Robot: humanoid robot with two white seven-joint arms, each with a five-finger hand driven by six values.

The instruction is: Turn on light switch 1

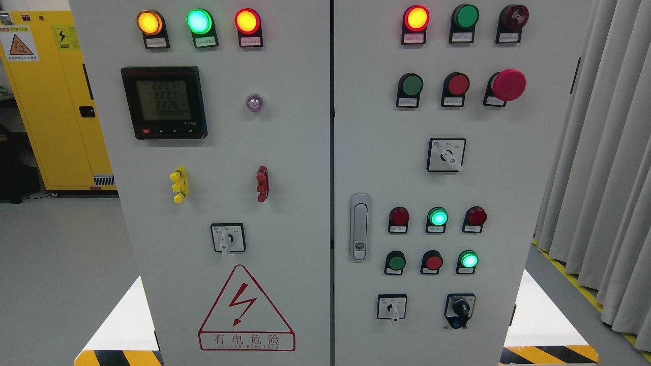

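Facing a grey control cabinet [285,213] square-on, with neither robot hand anywhere in view; cannot tell whether released, clenched or grasping anything. Cannot read the small label plates either, so cannot say for certain which control is light switch 1.

Judging the likeliest candidates to be the unlit push buttons on the right-hand door: an upper green push button [411,85] with an upper red push button [457,84] just beside it, and further down a lower green push button [395,262] next to a lower red push button [433,262], left of a lit green button [468,260]. Possibly instead one of the rotary controls: a white-handled selector [445,155] mid-door, or a black-knob selector [460,307] near the bottom.

Handling, as a judgement only:
- Bolted into the door, so nothing to lift or carry; stiff and unmoving apart from a short sprung travel.
- Probably hard, smooth plastic on the cap, so likely slippery under a glancing touch.
- Best pressed with one fingertip on the centre of the round face, pushing straight into the panel rather than at a slant.
- If a selector after all, best pinched across the flanks of its lever and twisted, not pushed.
- Sturdy rather than fragile, yet closely neighboured: worth keeping clear of the red mushroom stop button [508,85], which juts out just right of the upper pair.
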